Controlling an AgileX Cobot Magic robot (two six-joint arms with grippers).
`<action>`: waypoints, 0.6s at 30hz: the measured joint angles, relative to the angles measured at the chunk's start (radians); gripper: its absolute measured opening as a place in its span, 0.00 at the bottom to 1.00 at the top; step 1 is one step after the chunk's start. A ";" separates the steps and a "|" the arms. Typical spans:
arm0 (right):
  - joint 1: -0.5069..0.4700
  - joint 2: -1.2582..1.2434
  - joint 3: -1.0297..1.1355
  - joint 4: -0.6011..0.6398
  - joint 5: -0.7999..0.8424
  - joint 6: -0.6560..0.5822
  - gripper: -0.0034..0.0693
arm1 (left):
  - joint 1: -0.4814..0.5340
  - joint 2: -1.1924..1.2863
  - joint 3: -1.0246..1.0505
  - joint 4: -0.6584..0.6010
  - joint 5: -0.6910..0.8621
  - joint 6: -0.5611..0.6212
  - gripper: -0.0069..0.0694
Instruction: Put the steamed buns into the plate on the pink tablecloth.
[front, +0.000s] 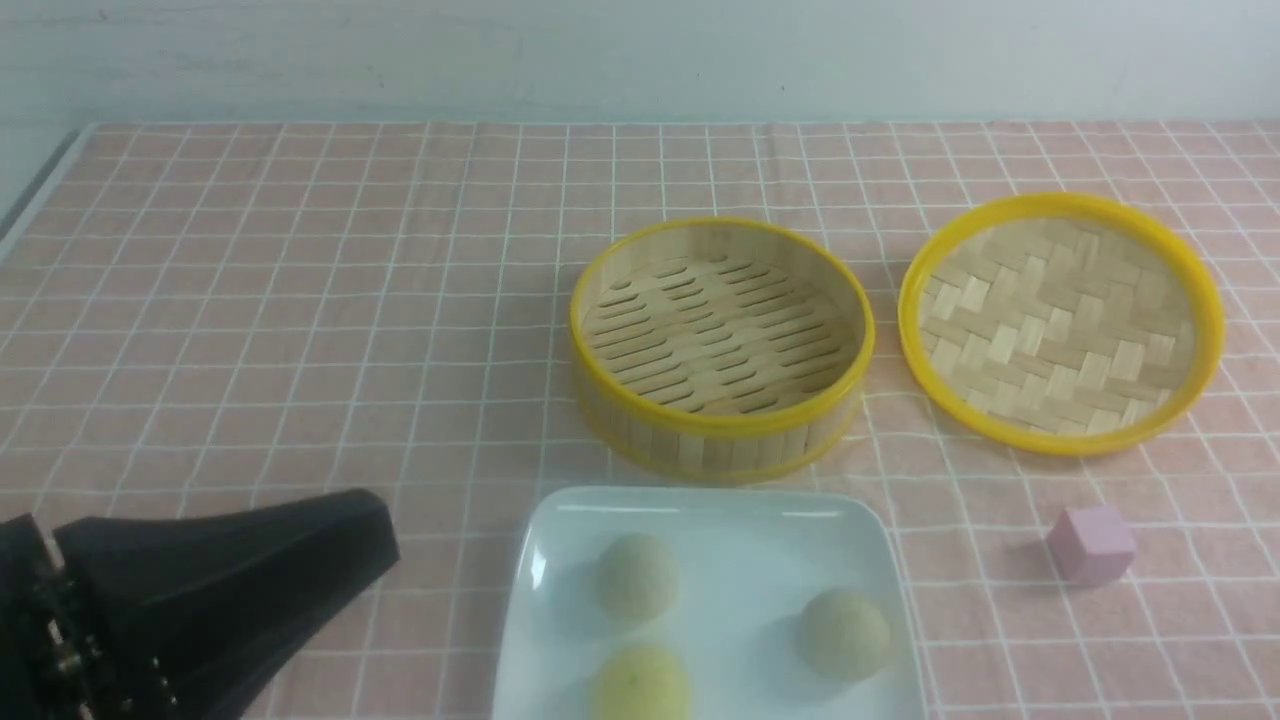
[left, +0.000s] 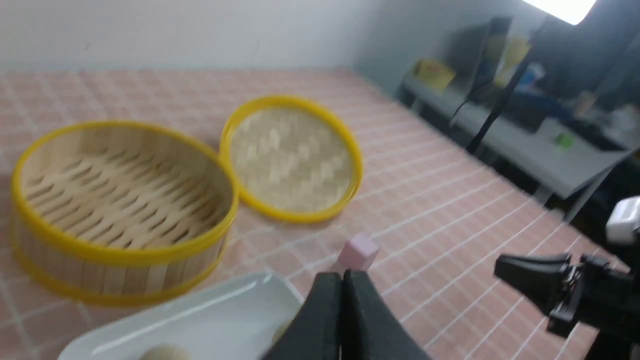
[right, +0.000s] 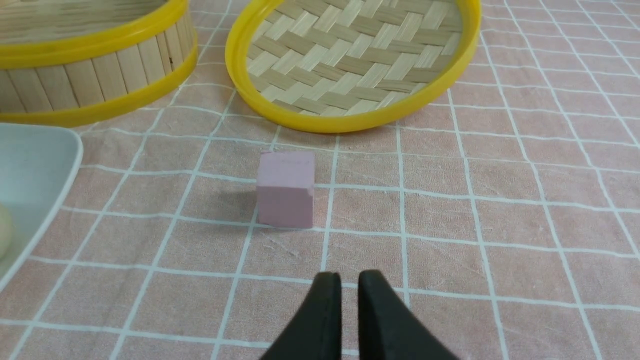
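Three steamed buns lie in the white square plate (front: 700, 497) on the pink tablecloth (front: 300, 300): two greenish-beige ones (front: 637, 575) (front: 843, 632) and a yellow one (front: 640, 685). My left gripper (front: 385, 545) hangs left of the plate, its jaws pressed shut and empty; in its wrist view the tips (left: 342, 277) sit above the plate's corner (left: 200, 320). My right gripper (right: 350, 280) is out of the front view. It hovers over bare cloth right of the plate, jaws a narrow gap apart with nothing between them.
The empty bamboo steamer basket (front: 720, 345) stands just behind the plate, with its woven lid (front: 1060, 320) lying inside-up to its right. A small pink cube (front: 1091, 542) sits right of the plate, directly ahead of the right gripper (right: 286, 189).
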 joint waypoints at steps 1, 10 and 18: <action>0.000 0.000 0.000 0.000 0.000 0.000 0.16 | 0.000 0.000 0.013 0.004 -0.044 0.000 0.11; 0.000 0.000 0.000 0.000 0.000 0.000 0.18 | -0.001 0.002 0.048 0.009 0.037 -0.003 0.12; 0.000 0.000 0.000 0.000 0.000 0.000 0.20 | -0.001 0.002 0.049 0.010 0.131 -0.003 0.13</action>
